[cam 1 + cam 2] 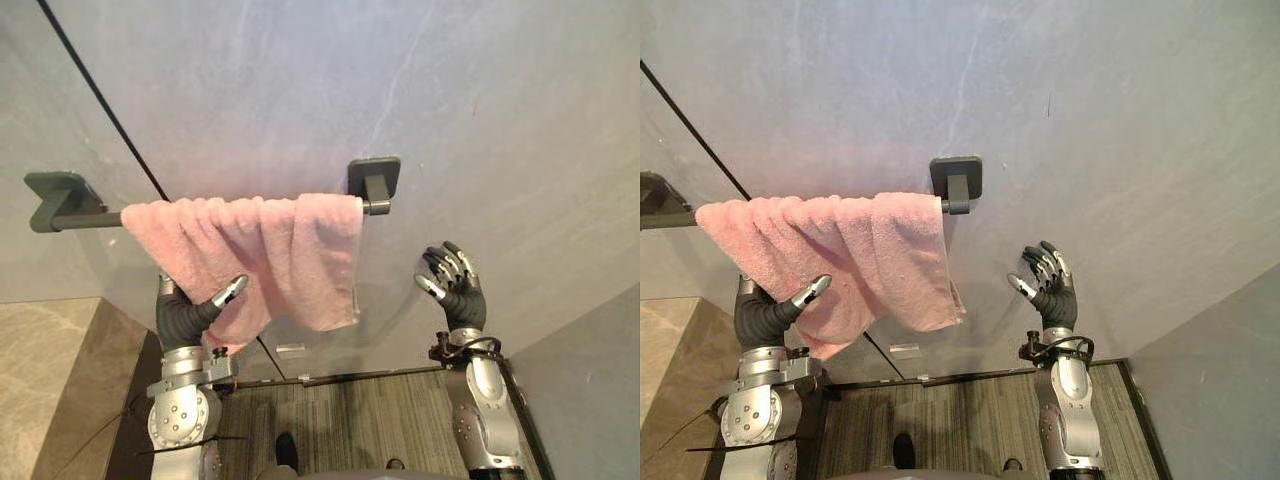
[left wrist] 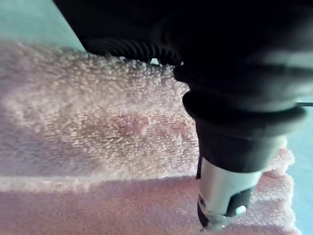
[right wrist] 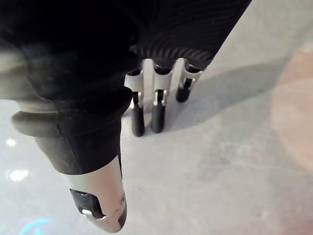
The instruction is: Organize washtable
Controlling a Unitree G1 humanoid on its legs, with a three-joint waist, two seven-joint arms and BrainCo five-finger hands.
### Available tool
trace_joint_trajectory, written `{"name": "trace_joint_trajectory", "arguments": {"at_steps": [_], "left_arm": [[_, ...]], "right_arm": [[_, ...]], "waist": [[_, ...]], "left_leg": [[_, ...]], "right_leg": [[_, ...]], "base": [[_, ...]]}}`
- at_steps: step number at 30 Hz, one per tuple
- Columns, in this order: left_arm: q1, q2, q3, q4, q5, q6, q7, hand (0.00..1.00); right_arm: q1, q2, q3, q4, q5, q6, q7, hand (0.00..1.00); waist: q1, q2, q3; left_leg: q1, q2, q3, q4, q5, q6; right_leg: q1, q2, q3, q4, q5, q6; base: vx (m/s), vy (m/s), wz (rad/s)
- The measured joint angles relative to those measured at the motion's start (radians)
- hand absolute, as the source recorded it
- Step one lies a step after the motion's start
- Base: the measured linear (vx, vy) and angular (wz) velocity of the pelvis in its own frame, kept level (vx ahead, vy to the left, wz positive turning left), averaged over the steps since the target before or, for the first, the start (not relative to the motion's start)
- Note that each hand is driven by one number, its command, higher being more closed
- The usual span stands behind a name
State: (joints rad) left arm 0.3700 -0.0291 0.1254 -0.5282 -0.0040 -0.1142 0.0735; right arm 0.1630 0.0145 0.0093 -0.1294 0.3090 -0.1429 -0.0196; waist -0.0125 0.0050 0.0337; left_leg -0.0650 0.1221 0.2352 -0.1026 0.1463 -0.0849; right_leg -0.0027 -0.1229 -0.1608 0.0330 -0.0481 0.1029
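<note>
1. Left eye view: the pink towel (image 1: pixel 270 250) hangs over the dark bar (image 1: pixel 85 218) on the grey wall (image 1: pixel 300 80). It is bunched in folds, and one side reaches the right bracket (image 1: pixel 375 180), while the bar's left end is bare. Our left hand (image 1: pixel 185 315) is at the towel's lower left part. Its thumb lies in front of the cloth and its fingers go behind it, so we cannot tell if it grips. Our right hand (image 1: pixel 458 290) is raised near the wall, below the bar's right end and well apart from the towel. Its fingers are spread and it holds nothing.
2. Right eye view: the towel's lower edge hangs uneven, with a longer corner by our left hand.
3. Left wrist view: the thumb (image 2: pixel 222 191) rests on looped, fluffy cloth with a fold across it. Here too we cannot tell whether the hand closes on it.
4. Right wrist view: the fingers (image 3: pixel 156 110) point straight at the bare wall, and the thumb stands apart from them.
5. We judge the towel to be light, soft and limp. It will probably slide over the bar if we pull only one side. We think it is better to pinch the lower hem near both corners, one hand on each, and to spread it evenly along the bar.
</note>
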Motion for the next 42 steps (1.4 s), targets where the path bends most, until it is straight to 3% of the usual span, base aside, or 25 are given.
{"name": "trace_joint_trajectory", "arguments": {"at_steps": [11,18,21,24,27,31,34,36,38,42], "left_arm": [[0.084,-0.01,0.098,0.008,0.061,0.011,-0.042,0.0],[0.26,-0.008,0.152,0.189,0.19,0.078,-0.167,0.0],[0.303,-0.006,0.147,0.354,0.213,0.106,-0.273,0.0],[0.311,-0.004,0.127,0.534,0.216,0.112,-0.29,0.0],[0.317,0.013,0.056,0.615,0.215,0.116,-0.306,0.0],[0.311,0.089,-0.096,0.534,0.203,0.119,-0.376,0.0],[0.253,0.138,-0.156,0.435,0.07,0.113,-0.379,0.0],[0.179,0.175,-0.187,0.396,-0.081,0.105,-0.369,0.0],[0.068,0.213,-0.226,0.35,-0.269,0.081,-0.331,0.0],[-0.074,0.223,-0.236,0.273,-0.566,0.04,-0.308,0.0]], "right_arm": [[0.143,0.013,-0.03,0.007,-0.005,0.024,0.046,0.0],[0.411,-0.005,0.08,0.007,-0.082,0.11,0.184,0.0],[0.478,-0.035,0.13,0.033,-0.216,0.133,0.253,0.0],[0.505,-0.064,0.183,0.039,-0.358,0.135,0.284,0.0],[0.492,-0.106,0.242,0.012,-0.401,0.134,0.288,0.0],[0.342,-0.186,0.374,-0.037,-0.39,0.13,0.328,0.0],[0.175,-0.208,0.461,-0.039,-0.285,0.127,0.328,0.0],[0.037,-0.223,0.531,-0.041,-0.177,0.118,0.328,0.0],[-0.136,-0.223,0.611,-0.042,-0.045,0.09,0.323,0.0],[-0.295,-0.191,0.627,-0.051,0.035,0.024,0.293,0.0]], "waist": [[0.001,-0.006,-0.005],[0.006,-0.009,-0.008],[0.008,-0.013,-0.01],[0.019,-0.016,-0.012],[0.027,-0.028,-0.023],[0.026,-0.034,-0.034],[0.027,-0.033,-0.045],[0.029,-0.036,-0.057],[0.032,-0.033,-0.068],[0.031,-0.027,-0.068]], "left_leg": [[0.01,0.001,0.012,0.0,-0.001,0.0],[0.037,0.021,0.051,0.0,-0.019,-0.006],[0.047,0.026,0.069,0.0,-0.025,-0.011],[0.053,0.035,0.079,0.0,-0.025,-0.012],[0.051,0.036,0.08,0.0,-0.025,-0.012],[0.033,0.031,0.078,0.0,-0.025,-0.012],[0.013,0.028,0.07,0.0,-0.024,-0.012],[0.008,0.023,0.068,0.001,-0.022,-0.015],[0.012,0.015,0.065,0.008,-0.012,-0.007],[0.042,0.011,0.062,0.008,-0.012,-0.007]], "right_leg": [[0.009,0.0,0.003,-0.001,0.001,0.0],[0.017,0.002,0.024,-0.002,-0.001,0.0],[0.016,0.001,0.024,0.0,-0.013,0.005],[0.014,0.002,0.016,0.003,-0.014,0.004],[0.014,0.003,0.008,0.003,-0.015,0.005],[0.002,0.001,0.004,-0.002,-0.015,0.006],[-0.013,0.002,0.003,-0.008,-0.014,0.006],[-0.017,0.001,0.005,-0.008,-0.007,0.012],[-0.014,0.0,0.007,-0.007,0.013,0.006],[0.021,-0.004,0.006,-0.003,0.014,0.006]], "base": [[0.0,0.0,0.0],[-0.01,-0.001,-0.12],[-0.02,0.0,-0.14],[-0.01,-0.005,-0.11],[0.01,-0.001,0.04],[0.01,0.006,0.03],[0.01,0.004,0.01],[0.05,0.002,0.01],[0.1,-0.001,-0.02],[0.08,0.004,0.0]]}}
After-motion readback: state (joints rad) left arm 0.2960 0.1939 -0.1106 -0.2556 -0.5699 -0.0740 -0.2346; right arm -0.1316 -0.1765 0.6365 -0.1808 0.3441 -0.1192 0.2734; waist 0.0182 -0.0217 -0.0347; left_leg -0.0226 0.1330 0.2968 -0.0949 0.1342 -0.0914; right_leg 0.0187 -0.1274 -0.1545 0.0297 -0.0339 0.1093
